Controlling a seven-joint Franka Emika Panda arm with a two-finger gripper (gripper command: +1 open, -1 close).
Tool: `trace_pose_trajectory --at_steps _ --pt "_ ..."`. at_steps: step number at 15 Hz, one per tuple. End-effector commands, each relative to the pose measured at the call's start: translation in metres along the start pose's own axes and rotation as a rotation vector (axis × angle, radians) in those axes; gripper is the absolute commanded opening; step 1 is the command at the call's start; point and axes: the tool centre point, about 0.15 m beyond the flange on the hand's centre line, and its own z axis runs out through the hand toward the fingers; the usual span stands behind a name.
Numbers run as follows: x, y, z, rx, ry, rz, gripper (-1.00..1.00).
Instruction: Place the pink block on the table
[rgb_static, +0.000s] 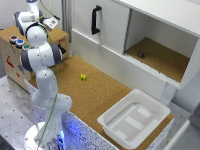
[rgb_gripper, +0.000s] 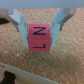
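In the wrist view, the pink block (rgb_gripper: 40, 37) with black letters on its faces sits between my gripper's (rgb_gripper: 42, 33) two grey fingers (rgb_gripper: 21, 25), which press on its sides. It hangs above a cork surface. In the exterior view the gripper (rgb_static: 51, 23) is at the far left, over the small cork-topped wooden box (rgb_static: 56, 34), and the block is hidden there. The table (rgb_static: 100, 97), a broad cork worktop with white speckled sides, lies to the exterior view's right of the box.
A small yellow block (rgb_static: 83, 77) lies on the table. A white bin (rgb_static: 134, 118) stands at its near right end. A white cabinet (rgb_static: 115, 30) with a black handle (rgb_static: 95, 20) and an open shelf (rgb_static: 159, 56) lines the back. Coloured buttons (rgb_static: 17, 40) sit on the box.
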Motion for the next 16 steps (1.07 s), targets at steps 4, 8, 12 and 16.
trace_pose_trajectory --at_steps 4,8,12,16 --pt "-0.117 -0.006 -0.007 0.076 -0.062 0.503 -1.0" --pt "-0.193 -0.05 0.007 0.095 -0.052 0.788 -1.0" --pt "-0.266 -0.074 0.05 0.098 -0.044 0.941 -1.0" --pt "-0.376 -0.09 0.095 0.105 0.02 1.193 -1.0"
